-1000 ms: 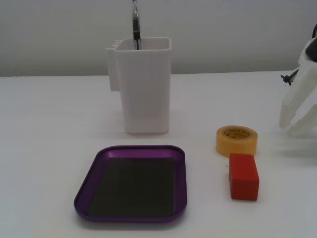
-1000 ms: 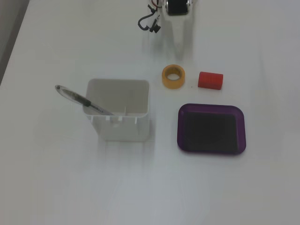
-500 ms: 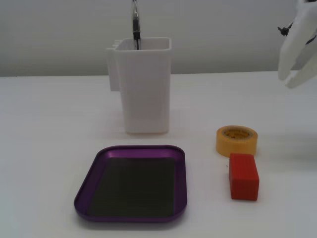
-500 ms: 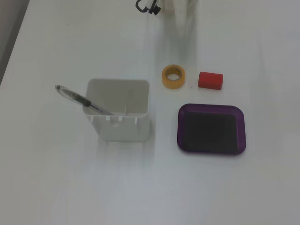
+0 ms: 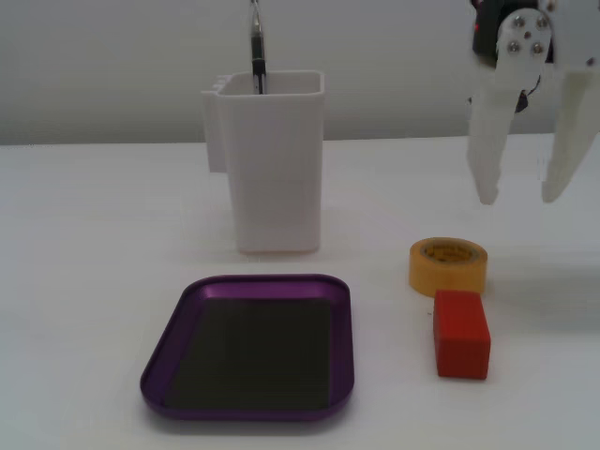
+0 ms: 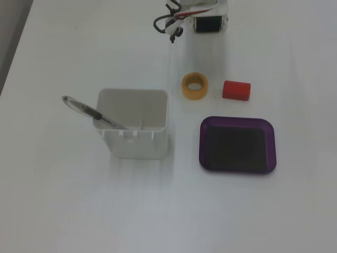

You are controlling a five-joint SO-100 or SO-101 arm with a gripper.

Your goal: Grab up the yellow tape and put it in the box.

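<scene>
One yellow tape (image 5: 448, 265) lies flat, hole up, at 2 o'clock from one box (image 5: 251, 346); hand (image 5: 523, 197) open, empty.

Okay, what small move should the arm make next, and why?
Probably lower the open gripper forward and slightly left in a fixed view, onto the tape. The tape lies flat and untouched beside the red block, and the box is empty.

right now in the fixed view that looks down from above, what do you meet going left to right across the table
pen → white container → yellow tape → red block. The purple box overlaps the tape and block in left-right span, so I leave it out.
</scene>
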